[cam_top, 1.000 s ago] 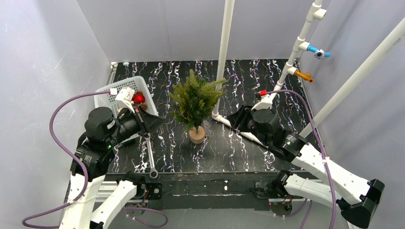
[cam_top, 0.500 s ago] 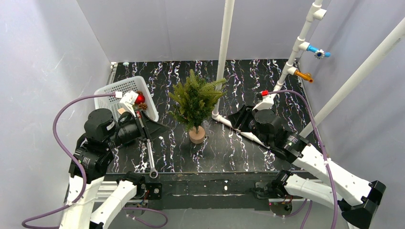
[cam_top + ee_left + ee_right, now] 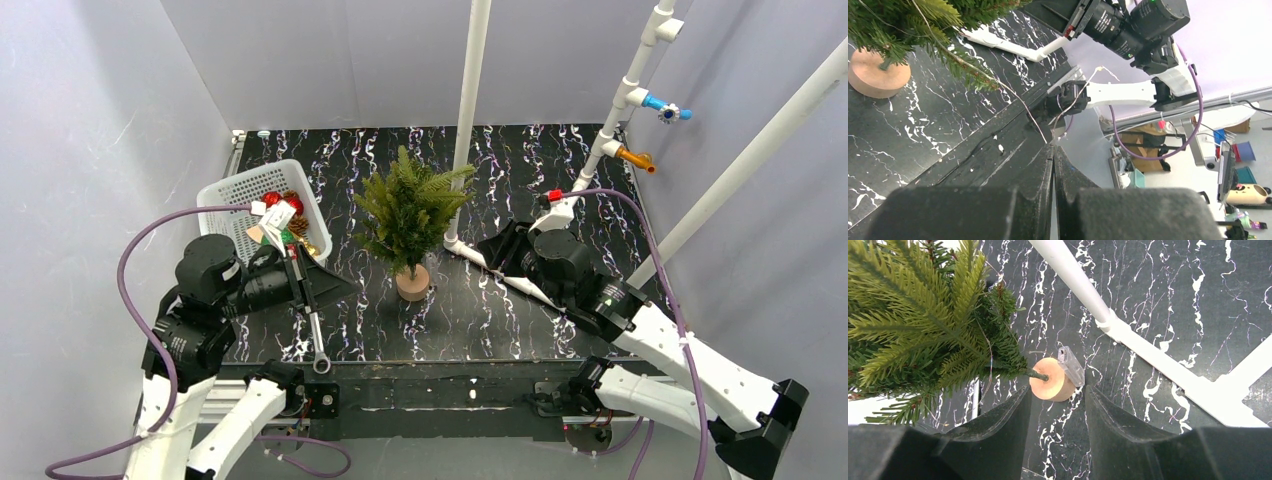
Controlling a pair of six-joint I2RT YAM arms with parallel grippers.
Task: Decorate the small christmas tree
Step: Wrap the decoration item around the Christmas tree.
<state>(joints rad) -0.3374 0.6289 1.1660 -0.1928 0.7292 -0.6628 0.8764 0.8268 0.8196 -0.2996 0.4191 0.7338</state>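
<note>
counter (image 3: 560,170): black with white veining, carrying everything here.
small christmas tree (image 3: 410,210): is standing upright near the middle of the counter on its round wooden base (image 3: 412,283), between the two arms and just left of a white pipe (image 3: 470,100) that is rising from the counter.
basket (image 3: 225,200): white and slotted, sitting at the left rear of the counter, well apart from the tree; red baubles (image 3: 272,198) and other small ornaments are lying in it.
left end effector (image 3: 1053,150): fingers are pressing together, pointing toward the tree from its left, near the basket's front corner.
thin strand (image 3: 998,82): is running from the tree's lower branches down to the left fingertips; i cannot tell whether it is being pinched there.
right end effector (image 3: 1055,405): fingers are standing spread with nothing between them, framing the tree's base from the right without touching it.
clear small box (image 3: 1071,366): is leaning against the wooden base.
wrench (image 3: 316,335): is lying on the counter near the front edge, below the left end effector.
</note>
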